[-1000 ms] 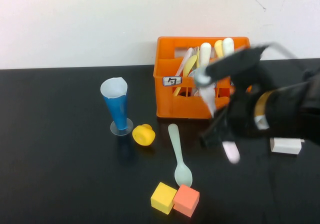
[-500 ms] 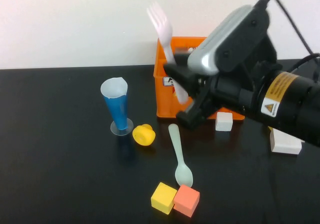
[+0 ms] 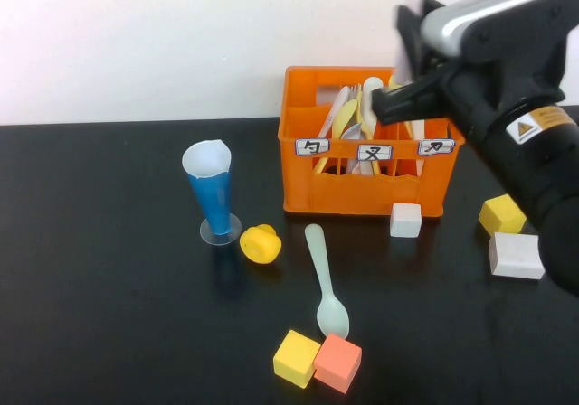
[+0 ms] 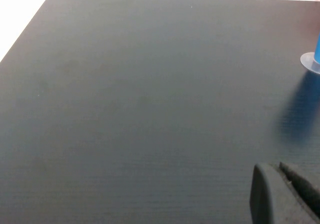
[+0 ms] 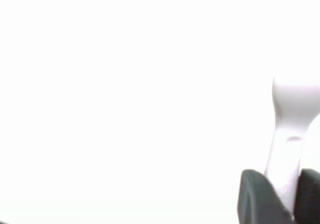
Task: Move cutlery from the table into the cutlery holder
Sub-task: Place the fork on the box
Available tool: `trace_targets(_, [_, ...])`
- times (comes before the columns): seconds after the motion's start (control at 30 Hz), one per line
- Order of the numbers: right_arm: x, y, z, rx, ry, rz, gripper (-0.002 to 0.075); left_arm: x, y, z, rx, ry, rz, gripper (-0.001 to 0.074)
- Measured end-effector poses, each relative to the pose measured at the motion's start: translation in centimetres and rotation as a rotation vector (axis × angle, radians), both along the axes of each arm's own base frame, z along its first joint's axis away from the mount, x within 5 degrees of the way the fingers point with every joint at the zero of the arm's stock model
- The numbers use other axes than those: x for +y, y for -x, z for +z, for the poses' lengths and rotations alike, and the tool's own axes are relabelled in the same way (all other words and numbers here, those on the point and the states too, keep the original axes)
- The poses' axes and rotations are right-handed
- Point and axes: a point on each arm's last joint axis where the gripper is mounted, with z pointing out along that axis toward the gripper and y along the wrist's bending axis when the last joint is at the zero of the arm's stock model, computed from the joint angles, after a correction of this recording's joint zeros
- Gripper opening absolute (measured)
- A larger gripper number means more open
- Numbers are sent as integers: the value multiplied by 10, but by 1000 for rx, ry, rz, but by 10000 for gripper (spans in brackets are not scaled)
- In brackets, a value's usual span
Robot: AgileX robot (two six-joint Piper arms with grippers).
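The orange cutlery holder (image 3: 362, 193) stands at the back of the black table (image 3: 109, 315), with several white and yellow pieces standing in its slots. The mint-green spoon (image 3: 324, 278) lies on the table in front of it. My right gripper (image 3: 409, 12) is raised above the holder's right back corner. In the right wrist view it (image 5: 284, 181) is shut on the handle of the pale pink fork (image 5: 292, 119), against the white wall. My left gripper (image 4: 280, 196) is out of the high view, low over bare table, with its fingers together and empty.
A blue cone cup (image 3: 210, 193) and a yellow round piece (image 3: 261, 244) stand left of the spoon. Yellow (image 3: 296, 357) and orange (image 3: 336, 362) cubes lie near the spoon's bowl. A white cube (image 3: 406, 219), a yellow cube (image 3: 502, 213) and a white block (image 3: 517, 255) lie at the right.
My right arm has swung up and to the right with the pink fork, from in front of the holder to above it. The spoon and cubes have not moved.
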Motion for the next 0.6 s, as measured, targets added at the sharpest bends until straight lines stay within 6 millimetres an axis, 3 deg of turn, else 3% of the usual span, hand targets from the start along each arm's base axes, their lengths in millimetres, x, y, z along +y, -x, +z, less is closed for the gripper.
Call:
trace_targets(0.2, [-16,-33,-36,89,-56,-98,138,0,0,0,0,0,0,-1])
trace_targets(0.33, [-15,-46,-62,150,-95,-98,137,0,0,0,0,0,0,-1])
trace_targets(0.6, [-5,-56,-79,136,-92,-53,137,0,0,0,0,0,0,-1])
